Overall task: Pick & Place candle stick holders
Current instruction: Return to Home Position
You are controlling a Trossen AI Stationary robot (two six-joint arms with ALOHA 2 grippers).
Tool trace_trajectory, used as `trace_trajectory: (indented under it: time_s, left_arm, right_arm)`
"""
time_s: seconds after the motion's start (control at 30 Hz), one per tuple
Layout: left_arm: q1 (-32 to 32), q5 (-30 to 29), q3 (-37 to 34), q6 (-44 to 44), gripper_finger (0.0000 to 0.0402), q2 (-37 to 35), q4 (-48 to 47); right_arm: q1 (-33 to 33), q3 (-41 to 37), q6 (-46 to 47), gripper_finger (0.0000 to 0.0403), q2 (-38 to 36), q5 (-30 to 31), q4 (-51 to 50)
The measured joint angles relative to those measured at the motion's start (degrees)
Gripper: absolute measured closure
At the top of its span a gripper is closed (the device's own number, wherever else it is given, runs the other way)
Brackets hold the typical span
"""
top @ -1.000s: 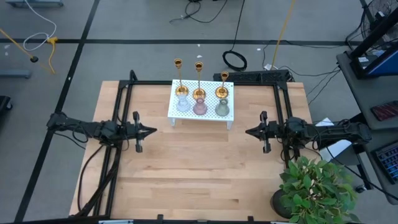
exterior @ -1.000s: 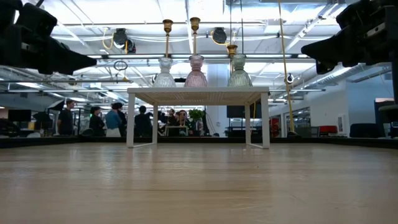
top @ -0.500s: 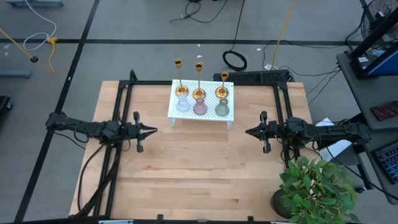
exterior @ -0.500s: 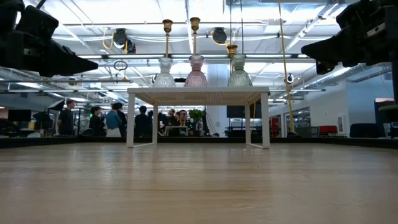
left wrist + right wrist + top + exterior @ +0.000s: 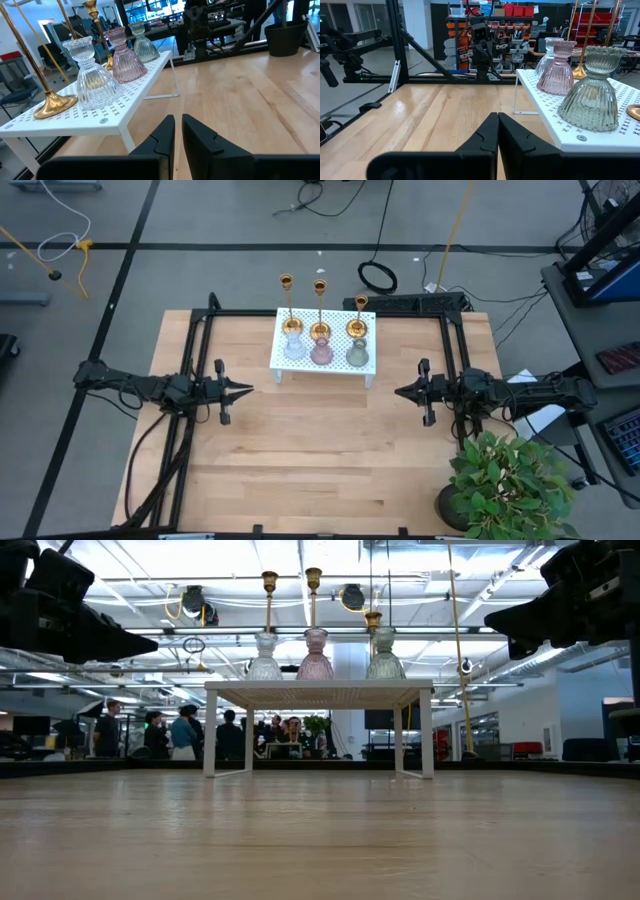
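Three gold candle stick holders stand by their round bases (image 5: 292, 326) (image 5: 320, 332) (image 5: 357, 329) on the far row of a white perforated stand (image 5: 340, 368) at the table's far middle. Their thin stems rise in the low view (image 5: 268, 605) (image 5: 313, 600) (image 5: 372, 620). In front of them on the stand sit a clear (image 5: 294, 348), a pink (image 5: 321, 352) and a grey-green (image 5: 357, 355) ribbed glass holder. My left gripper (image 5: 245, 390) (image 5: 178, 122) hovers slightly open left of the stand, pointing right. My right gripper (image 5: 398, 392) (image 5: 498, 120) hovers shut right of it, pointing left.
A potted plant (image 5: 505, 480) stands at the table's near right corner, close to my right arm. Black frame rails (image 5: 200, 330) run along the table's left and right sides. Bare wood (image 5: 320, 440) lies between the grippers and the near edge. People (image 5: 185, 730) stand in the room beyond.
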Motion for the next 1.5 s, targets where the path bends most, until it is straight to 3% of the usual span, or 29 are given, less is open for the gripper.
trace_trajectory:
  time_s: [0.4, 0.57, 0.8, 1.0, 1.5]
  left_arm:
    - [0.0, 0.0, 0.0, 0.0, 0.036, 0.0, 0.0]
    - [0.0, 0.0, 0.0, 0.0, 0.036, 0.0, 0.1]
    - [0.0, -0.1, -0.1, 0.0, 0.036, 0.0, 0.4]
    - [0.0, -0.1, -0.1, 0.0, 0.036, 0.0, 0.4]
    - [0.0, -0.1, -0.1, 0.0, 0.036, 0.0, 0.4]
  right_arm:
    - [0.0, -0.3, 0.1, 0.0403, -0.1, 0.0, 0.6]
    - [0.0, -5.3, 0.3, 0.0403, -3.3, 0.0, 8.2]
    - [-0.4, -5.5, 2.1, 0.0403, -6.5, -0.8, 8.2]
    - [-0.4, -5.6, 2.2, 0.0403, -10.5, -7.6, -0.1]
    - [-0.4, -5.7, 3.3, 0.0403, -15.6, -7.4, -12.6]
